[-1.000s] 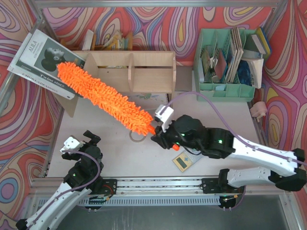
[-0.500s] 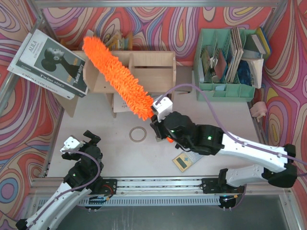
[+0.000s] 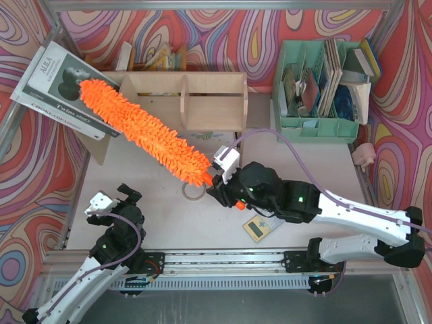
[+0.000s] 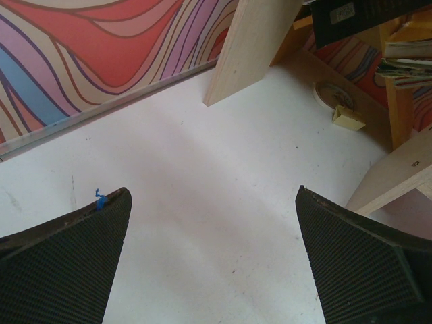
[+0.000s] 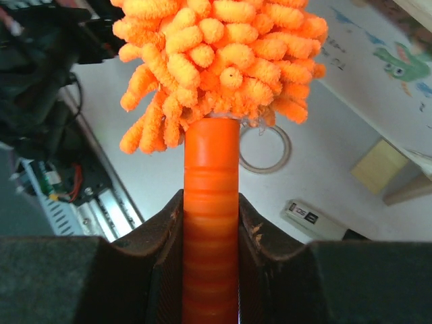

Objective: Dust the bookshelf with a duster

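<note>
The bookshelf, a wide light plywood unit with a central divider, stands at the back middle of the table. The duster, long, fluffy and bright orange, slants from the shelf's left end down to the right. Its tip lies over a book there. My right gripper is shut on the duster's orange handle, just below the shaggy head. My left gripper hangs open over bare table near the front left, nothing between its fingers. A plywood panel of the bookshelf shows ahead of it.
A black-and-white book leans at the shelf's left end. A mint-green file organizer with papers stands at the back right. A tape ring and a small flat device lie on the table near my right gripper.
Half a second ago the duster stood steeper, its head across the shelf's top left. It has swung back down and left, roughly to where it lay a second ago. The left arm has not moved.
</note>
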### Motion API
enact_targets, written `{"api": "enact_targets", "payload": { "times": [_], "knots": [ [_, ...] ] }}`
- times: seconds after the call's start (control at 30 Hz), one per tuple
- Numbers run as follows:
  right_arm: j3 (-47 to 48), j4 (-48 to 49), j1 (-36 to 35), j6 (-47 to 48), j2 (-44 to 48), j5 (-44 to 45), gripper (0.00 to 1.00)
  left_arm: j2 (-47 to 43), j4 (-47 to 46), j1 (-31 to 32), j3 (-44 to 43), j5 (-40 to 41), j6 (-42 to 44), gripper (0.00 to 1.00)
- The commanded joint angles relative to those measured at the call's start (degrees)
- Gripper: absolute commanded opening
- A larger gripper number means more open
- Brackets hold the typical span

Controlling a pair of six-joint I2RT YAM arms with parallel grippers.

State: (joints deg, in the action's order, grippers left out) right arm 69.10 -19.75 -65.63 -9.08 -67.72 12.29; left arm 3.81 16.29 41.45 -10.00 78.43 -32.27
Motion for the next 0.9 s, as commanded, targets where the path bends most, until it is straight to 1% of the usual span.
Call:
{"api": "enact_targets", "payload": {
  "times": [0.0, 0.07, 0.13, 0.23, 0.4, 0.57, 0.73, 0.87],
  "knots": [
    [-3.1, 11.8, -0.2, 3.3, 6.4, -6.4, 0.0, -0.6, -1.1, -0.3, 1.0, -0.2, 1.0, 0.98],
    [-4.8, 14.4, -0.2, 3.0, 8.7, -4.1, 0.0, -0.6, -1.1, -0.3, 1.0, -0.2, 1.0, 0.99],
    [-5.8, 15.9, -0.2, 1.7, 10.0, 0.1, 0.0, -0.6, -1.1, -0.3, 1.0, -0.2, 1.0, 0.99],
    [-6.9, 17.5, -0.1, -0.9, 10.2, 5.4, 0.0, -0.5, -1.1, -0.3, 1.0, -0.3, 1.1, 0.99],
    [-4.9, 18.0, -0.2, -4.7, 4.5, 2.2, 0.0, -0.4, -1.1, -0.3, 1.0, -0.3, 1.1, 0.99],
    [-4.1, 21.6, -0.9, -5.9, -0.9, -1.9, 0.0, -0.5, -1.1, -0.3, 1.0, -0.3, 1.1, 0.99],
    [-2.6, 22.0, -1.6, -5.3, -3.4, -3.4, 0.0, -0.6, -1.1, -0.3, 1.0, -0.3, 1.1, 0.98],
    [-2.4, 20.2, -1.6, -5.7, -4.2, -2.6, 0.0, -0.4, -1.1, -0.3, 1.0, -0.3, 1.1, 0.98]
  ]
}}
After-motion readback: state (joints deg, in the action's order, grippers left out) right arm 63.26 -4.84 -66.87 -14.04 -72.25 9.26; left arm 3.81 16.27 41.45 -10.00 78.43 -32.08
